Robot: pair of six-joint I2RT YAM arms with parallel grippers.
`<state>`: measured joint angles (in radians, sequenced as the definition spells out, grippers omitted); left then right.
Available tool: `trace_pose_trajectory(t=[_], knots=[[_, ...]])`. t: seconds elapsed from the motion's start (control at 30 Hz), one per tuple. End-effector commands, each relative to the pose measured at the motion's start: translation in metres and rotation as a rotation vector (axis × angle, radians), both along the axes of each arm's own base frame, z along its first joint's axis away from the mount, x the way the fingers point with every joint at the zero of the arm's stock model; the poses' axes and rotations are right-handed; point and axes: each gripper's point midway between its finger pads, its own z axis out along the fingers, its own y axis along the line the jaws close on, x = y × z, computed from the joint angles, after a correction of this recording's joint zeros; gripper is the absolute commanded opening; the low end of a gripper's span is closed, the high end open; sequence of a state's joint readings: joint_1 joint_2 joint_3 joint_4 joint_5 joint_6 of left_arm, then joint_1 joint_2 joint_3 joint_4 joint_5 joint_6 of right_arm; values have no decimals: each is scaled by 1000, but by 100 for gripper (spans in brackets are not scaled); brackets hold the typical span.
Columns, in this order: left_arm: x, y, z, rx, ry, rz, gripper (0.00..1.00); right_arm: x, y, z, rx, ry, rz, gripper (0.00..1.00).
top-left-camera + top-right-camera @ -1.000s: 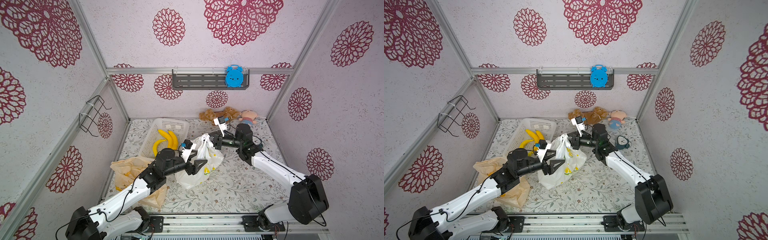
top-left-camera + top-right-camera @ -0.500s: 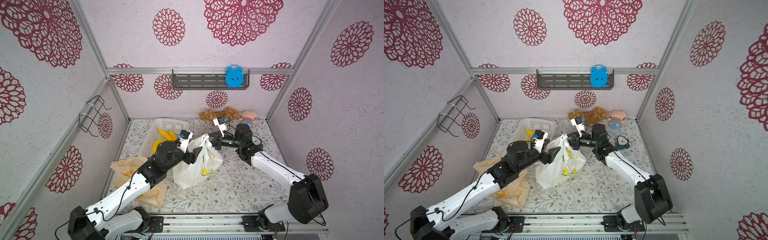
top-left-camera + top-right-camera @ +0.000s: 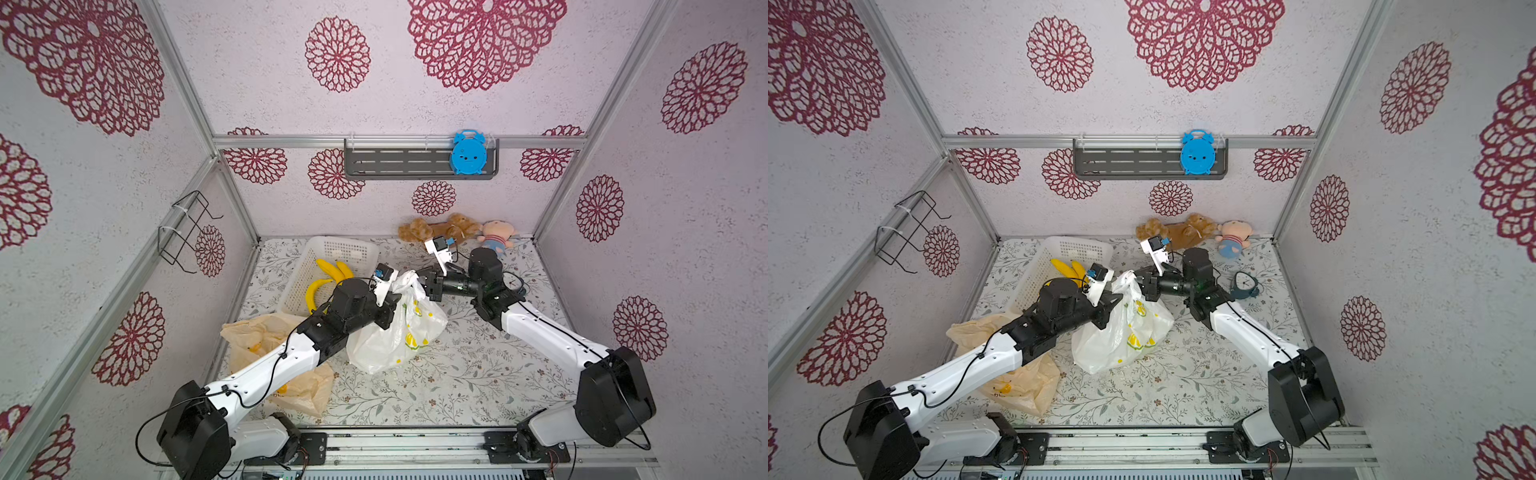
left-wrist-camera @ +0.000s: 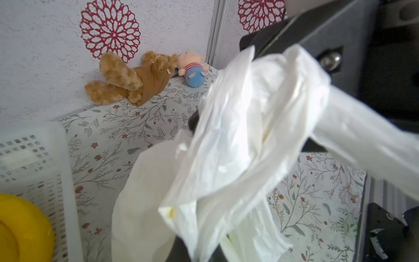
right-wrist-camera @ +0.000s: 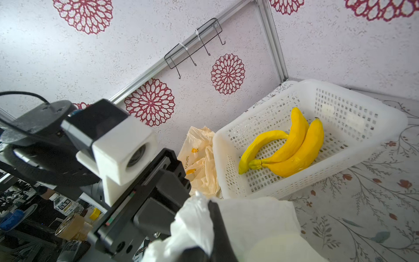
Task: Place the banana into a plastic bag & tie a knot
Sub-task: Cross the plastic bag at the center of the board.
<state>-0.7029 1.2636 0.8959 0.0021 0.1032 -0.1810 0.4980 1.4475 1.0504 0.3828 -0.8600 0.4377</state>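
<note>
A white plastic bag (image 3: 399,332) (image 3: 1121,332) with yellow prints stands in the middle of the floral table, its top pulled up. My left gripper (image 3: 394,302) (image 3: 1113,301) is shut on the bag's upper left side; in the left wrist view the bag film (image 4: 249,136) runs down between the dark fingers. My right gripper (image 3: 420,282) (image 3: 1139,280) is shut on the bag's gathered top, and white film (image 5: 195,226) wraps its finger (image 5: 217,229). Three yellow bananas (image 3: 328,274) (image 3: 1065,268) (image 5: 292,145) lie in the white basket (image 3: 353,249) (image 5: 362,145) behind my left arm. The bag's inside is hidden.
A crumpled tan plastic bag (image 3: 266,345) lies under my left arm. A teddy bear (image 3: 436,228) and a doll (image 3: 496,235) rest against the back wall. A small clock (image 3: 1246,284) sits beside my right arm. A wire rack (image 3: 187,232) hangs on the left wall.
My left gripper moved sideways along the bag's upper left side, close to the right gripper, and shut on the film. The right arm kept its hold and stayed put.
</note>
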Motion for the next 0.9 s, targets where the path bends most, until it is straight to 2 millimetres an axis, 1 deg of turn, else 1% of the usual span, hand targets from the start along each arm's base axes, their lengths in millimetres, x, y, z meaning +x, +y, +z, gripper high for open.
trace_pose_trajectory(t=[0.0,0.2,0.33,0.47,0.57,0.67,0.7,0.77,0.87], knots=[[-10,-9,11,-87,-4,-38,0,12,-2,25,34,-75,-58,0],[-22,-32,12,-200,5,-101,0,30,-6,32,88,-52,-156,0],[-27,-47,16,-273,-8,-139,0,34,-7,42,146,-50,-181,0],[-32,-64,18,-310,-28,-173,0,29,-6,54,199,-61,-153,0],[-25,-70,10,-313,-28,-159,0,21,-5,62,226,-74,-112,0],[-12,-68,-4,-286,-39,-104,0,11,-2,59,222,-73,-60,0],[-9,-67,-10,-273,-39,-86,1,7,-2,55,218,-73,-46,0],[-4,-64,-19,-251,-38,-60,8,-1,-4,48,218,-79,-29,0],[-1,-63,-33,-232,-18,-48,24,-11,-6,42,226,-86,2,0]])
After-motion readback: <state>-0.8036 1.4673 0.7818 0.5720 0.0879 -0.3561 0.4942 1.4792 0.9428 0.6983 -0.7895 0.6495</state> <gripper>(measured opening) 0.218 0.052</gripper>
